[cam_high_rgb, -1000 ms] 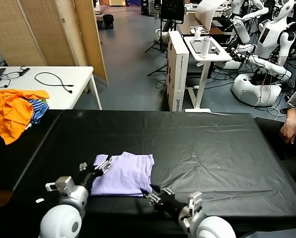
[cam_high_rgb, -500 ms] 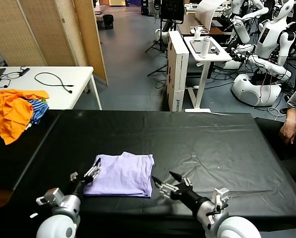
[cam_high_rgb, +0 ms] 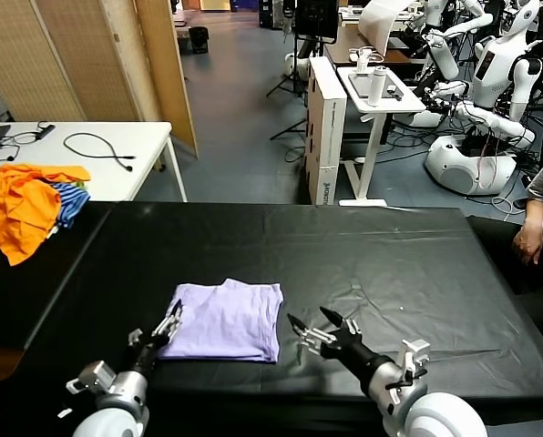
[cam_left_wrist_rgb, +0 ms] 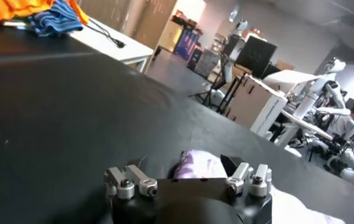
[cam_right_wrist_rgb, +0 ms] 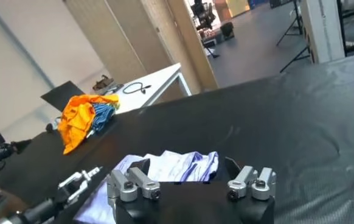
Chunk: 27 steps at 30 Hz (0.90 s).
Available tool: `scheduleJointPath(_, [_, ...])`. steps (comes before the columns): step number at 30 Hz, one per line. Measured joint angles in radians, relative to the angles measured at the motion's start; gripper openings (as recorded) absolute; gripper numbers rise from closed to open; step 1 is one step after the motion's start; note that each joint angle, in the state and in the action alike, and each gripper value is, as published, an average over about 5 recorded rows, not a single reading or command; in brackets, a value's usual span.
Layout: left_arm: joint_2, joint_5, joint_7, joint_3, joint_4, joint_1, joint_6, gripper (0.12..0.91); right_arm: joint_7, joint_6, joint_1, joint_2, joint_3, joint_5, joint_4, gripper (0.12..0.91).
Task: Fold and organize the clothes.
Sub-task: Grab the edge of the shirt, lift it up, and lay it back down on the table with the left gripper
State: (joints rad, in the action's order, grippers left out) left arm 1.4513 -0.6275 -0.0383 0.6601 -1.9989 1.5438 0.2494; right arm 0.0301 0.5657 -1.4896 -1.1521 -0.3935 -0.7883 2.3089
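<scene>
Folded lavender T-shirt (cam_high_rgb: 224, 320) on black bench (cam_high_rgb: 390, 264), long axis across. Left gripper (cam_high_rgb: 169, 320) wide open, empty, at its left edge, nearer. Right gripper (cam_high_rgb: 319, 330) wide open, empty, just right of its right edge.

left gripper (cam_high_rgb: 168, 325) low, jaws spread, right gripper (cam_high_rgb: 315, 332) higher, jaws also spread

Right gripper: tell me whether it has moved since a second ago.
Yes. The right gripper has pulled away from the folded T-shirt, shifting toward the robot's right across the black table.
</scene>
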Motion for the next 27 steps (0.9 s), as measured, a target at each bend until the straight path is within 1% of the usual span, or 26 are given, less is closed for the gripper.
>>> scheduleJointPath(3, [0.0,-0.006,0.001,0.0,0.005,0.001,0.003,0.866,0.0,0.0,0.003,-0.001,-0.001,0.0,-0.003,0.907])
scheduleJointPath(4, [0.0,-0.007,0.001,0.0,0.006,0.002,0.004,0.835,0.0,0.0,0.004,-0.002,-0.001,0.0,-0.004,0.907])
scheduleJointPath(8, [0.005,-0.011,0.002,-0.003,0.012,0.005,0.006,0.649,0.0,0.0,0.008,-0.003,-0.001,0.0,-0.01,0.907])
scheduleJointPath(10, [0.008,-0.017,0.002,-0.004,0.014,0.004,0.007,0.594,0.0,0.0,0.01,-0.003,0.0,0.0,-0.013,0.907])
scheduleJointPath(13, [0.009,-0.033,0.002,-0.004,0.014,0.002,0.013,0.483,0.0,0.0,0.013,-0.004,0.001,0.0,-0.017,0.907])
scheduleJointPath(17, [0.008,-0.054,0.003,-0.004,0.009,-0.001,0.027,0.254,0.001,0.002,0.016,-0.006,0.001,0.002,-0.023,0.907])
scheduleJointPath(18, [0.008,-0.058,0.003,-0.004,0.008,-0.001,0.031,0.213,0.001,0.002,0.016,-0.006,0.001,0.002,-0.024,0.907])
scheduleJointPath(20, [0.008,-0.065,0.003,-0.004,0.006,-0.002,0.037,0.176,0.001,0.002,0.017,-0.007,0.001,0.003,-0.027,0.907])
scheduleJointPath(24, [0.009,-0.061,0.001,-0.004,0.003,-0.005,0.045,0.178,0.002,0.002,0.017,-0.008,0.001,0.005,-0.032,0.907])
scheduleJointPath(27, [0.005,-0.024,-0.005,-0.002,-0.001,-0.009,0.049,0.177,0.003,0.002,0.018,-0.008,-0.001,0.007,-0.035,0.907])
